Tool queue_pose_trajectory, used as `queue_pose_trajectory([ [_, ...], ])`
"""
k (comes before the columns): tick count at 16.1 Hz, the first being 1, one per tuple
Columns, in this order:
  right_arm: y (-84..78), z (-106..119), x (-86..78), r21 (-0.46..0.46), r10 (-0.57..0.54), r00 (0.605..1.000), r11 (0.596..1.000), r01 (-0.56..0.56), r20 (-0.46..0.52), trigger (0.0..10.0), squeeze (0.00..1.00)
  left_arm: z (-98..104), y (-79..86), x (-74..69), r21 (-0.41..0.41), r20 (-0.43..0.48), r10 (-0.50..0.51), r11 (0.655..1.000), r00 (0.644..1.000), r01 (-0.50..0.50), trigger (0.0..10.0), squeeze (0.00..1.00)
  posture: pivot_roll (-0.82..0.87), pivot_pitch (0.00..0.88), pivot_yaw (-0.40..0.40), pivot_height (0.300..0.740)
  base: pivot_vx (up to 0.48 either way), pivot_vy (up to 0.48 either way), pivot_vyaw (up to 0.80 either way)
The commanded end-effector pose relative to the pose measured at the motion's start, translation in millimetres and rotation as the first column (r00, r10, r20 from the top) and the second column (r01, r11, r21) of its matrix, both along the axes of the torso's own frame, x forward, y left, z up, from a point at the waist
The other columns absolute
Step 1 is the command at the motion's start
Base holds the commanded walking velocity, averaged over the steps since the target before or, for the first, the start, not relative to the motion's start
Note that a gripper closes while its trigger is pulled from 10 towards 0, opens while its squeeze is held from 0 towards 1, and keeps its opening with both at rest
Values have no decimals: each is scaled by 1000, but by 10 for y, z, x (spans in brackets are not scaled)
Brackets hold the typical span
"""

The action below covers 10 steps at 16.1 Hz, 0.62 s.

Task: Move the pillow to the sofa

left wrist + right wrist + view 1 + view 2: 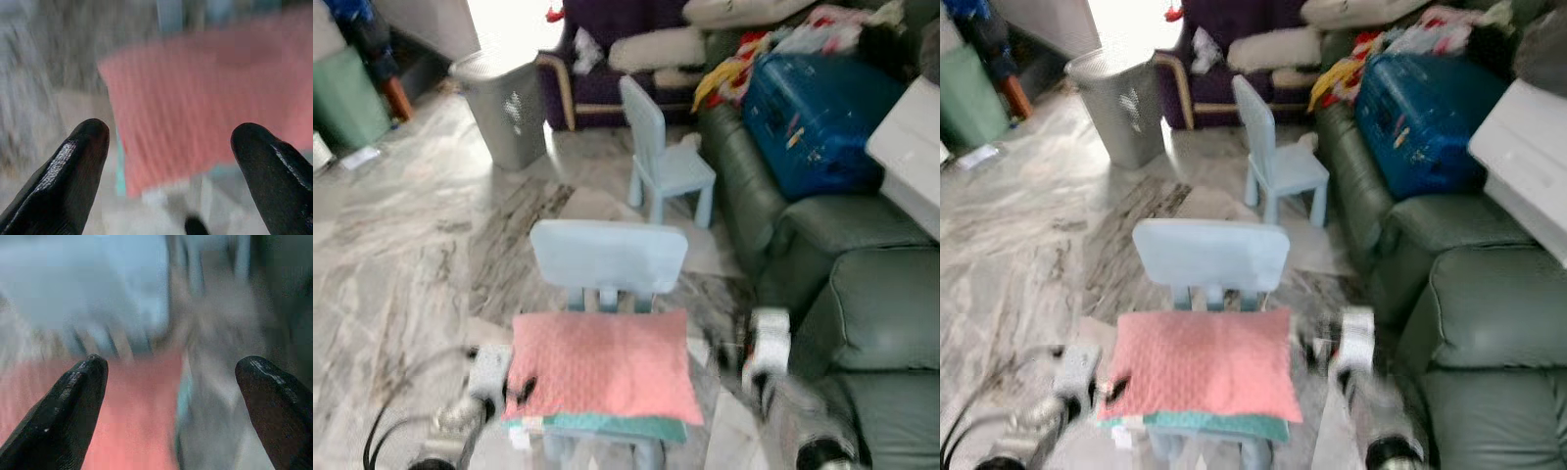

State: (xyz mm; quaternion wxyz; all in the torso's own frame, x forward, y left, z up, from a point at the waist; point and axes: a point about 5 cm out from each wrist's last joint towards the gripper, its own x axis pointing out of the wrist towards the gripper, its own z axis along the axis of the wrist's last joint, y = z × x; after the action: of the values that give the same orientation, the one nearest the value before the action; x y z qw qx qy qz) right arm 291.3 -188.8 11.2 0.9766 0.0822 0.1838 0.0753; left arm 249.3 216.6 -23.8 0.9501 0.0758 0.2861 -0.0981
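A pink pillow (602, 364) with a teal underside lies flat on the seat of a small light-blue chair (607, 255) right in front of me. My left gripper (516, 388) is at the pillow's left edge, blurred; in the left wrist view my left gripper (171, 147) is open and the pillow (195, 107) lies just beyond its fingertips. My right gripper (729, 352) hovers by the pillow's right edge; my right gripper (171, 377) is open over the pillow corner (132, 431). The dark green sofa (871, 304) stands at my right.
A second small blue chair (661, 157) stands farther ahead. A grey laundry basket (504, 98) is at the back left. A blue suitcase (813, 108), clothes and a white box (911, 147) lie on the sofa's far part. Marble floor spreads to the left.
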Motion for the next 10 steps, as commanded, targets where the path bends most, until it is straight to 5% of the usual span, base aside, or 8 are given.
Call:
queue_pose_trajectory([
  [1, 25, 212, 130, 33, 7, 996, 999, -10, 93, 10000, 0, 196, 4, 129, -22, 121, 4, 1000, 993, -2, 10000, 0, -87, 0, 16, 740, 0, 0, 0],
  [2, 12, 360, 173, 53, 15, 988, 998, -24, 154, 10000, 0, 436, -60, 206, -51, 255, 9, 999, 967, 4, 10000, 0, -75, 0, 17, 740, 0, 0, 0],
  [5, 40, 418, 92, 131, 48, 983, 989, -72, 175, 10000, 0, 795, -179, 237, -100, 437, 54, 995, 898, -11, 10000, 0, -93, 0, 11, 740, 0, 0, 0],
  [7, -14, 347, -62, 175, -4, 992, 984, -18, 123, 10000, 0, 846, -258, 174, -114, 475, 73, 993, 877, -21, 10000, 0, -95, 0, 6, 740, 0, 0, 0],
  [10, -75, 385, -114, 99, -51, 989, 994, 38, 136, 10000, 0, 796, -222, 129, -141, 419, 158, 984, 894, -108, 10000, 0, -106, 0, 16, 740, 0, 0, 0],
])
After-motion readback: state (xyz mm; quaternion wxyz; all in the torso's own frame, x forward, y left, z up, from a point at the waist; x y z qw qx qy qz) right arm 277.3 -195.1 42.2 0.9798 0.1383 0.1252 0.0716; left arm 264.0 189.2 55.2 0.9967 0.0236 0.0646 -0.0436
